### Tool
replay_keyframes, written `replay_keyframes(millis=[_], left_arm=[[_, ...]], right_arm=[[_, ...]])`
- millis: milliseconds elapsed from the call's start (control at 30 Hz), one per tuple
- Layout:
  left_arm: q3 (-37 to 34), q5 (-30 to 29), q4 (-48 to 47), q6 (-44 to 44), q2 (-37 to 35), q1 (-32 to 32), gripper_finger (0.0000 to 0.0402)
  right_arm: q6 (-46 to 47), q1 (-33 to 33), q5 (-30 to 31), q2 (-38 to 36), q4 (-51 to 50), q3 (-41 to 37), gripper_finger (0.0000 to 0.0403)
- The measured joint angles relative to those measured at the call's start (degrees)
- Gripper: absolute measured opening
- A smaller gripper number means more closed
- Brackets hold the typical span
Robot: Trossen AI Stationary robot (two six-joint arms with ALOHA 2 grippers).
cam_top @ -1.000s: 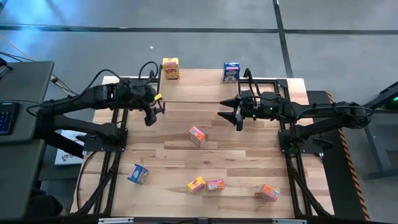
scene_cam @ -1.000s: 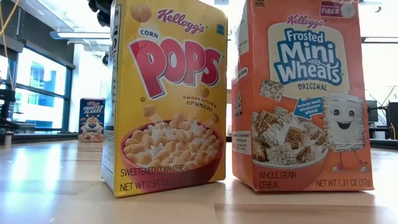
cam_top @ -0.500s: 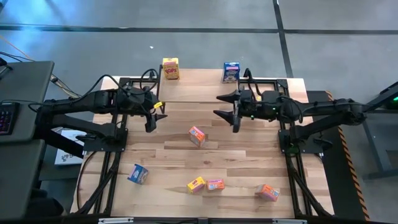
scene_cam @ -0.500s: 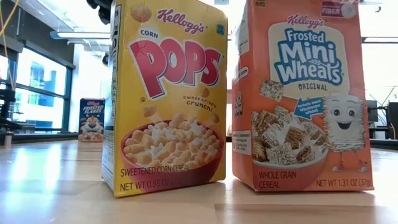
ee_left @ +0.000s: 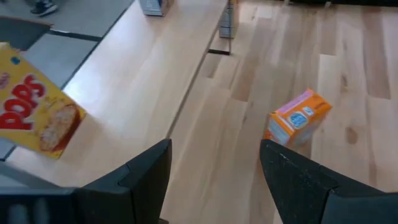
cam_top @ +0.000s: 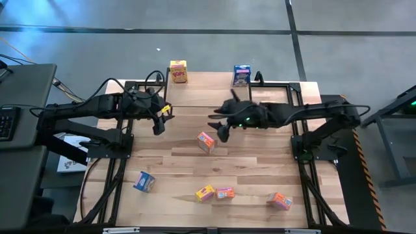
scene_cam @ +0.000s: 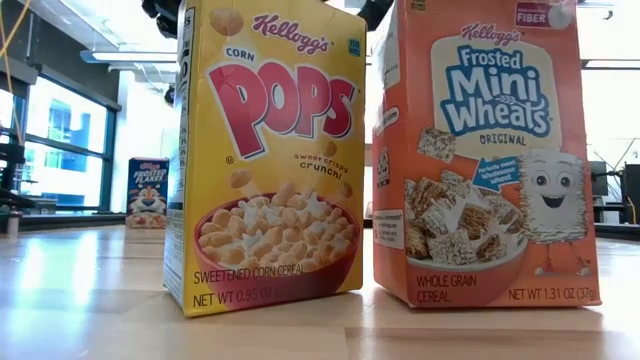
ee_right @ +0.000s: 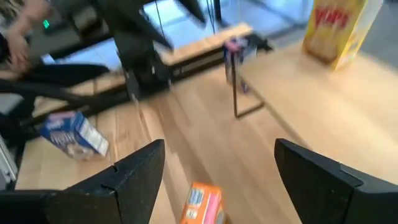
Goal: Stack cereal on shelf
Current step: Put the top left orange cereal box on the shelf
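With the left gripper waiting spread-fingered near the shelf, an orange cereal box lies on the desk just below the nearer right gripper, its fingers also spread and empty.

Two dark jointed arms, black cables, left end effector (yellow mark), broad dark fingers
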Motion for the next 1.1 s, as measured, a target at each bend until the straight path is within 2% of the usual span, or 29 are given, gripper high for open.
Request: replay_keyframes(millis=[333, 500, 867, 1100], left_arm=[[0.0, -1.3, -3.9, -2.2, 0.0, 0.0, 0.0235], [0.0, -1.3, -4.0, -2.3, 0.0, 0.0, 0.0235], [0.0, -1.3, -3.9, -2.3, 0.0, 0.0, 0.0235], [0.0, -1.3, -3.9, -2.3, 0.0, 0.0, 0.0235]], right_arm=[[3.0, 2.3, 0.5, 7.2, -0.6, 0.0, 0.0296], [3.0, 4.6, 4.7, 9.1, -1.0, 0.0, 0.0296], [6.5, 7.0, 5.4, 13.1, -1.2, 0.1, 0.0296], [8.0, 7.1, 8.1, 14.6, -2.9, 0.1, 0.0296]])
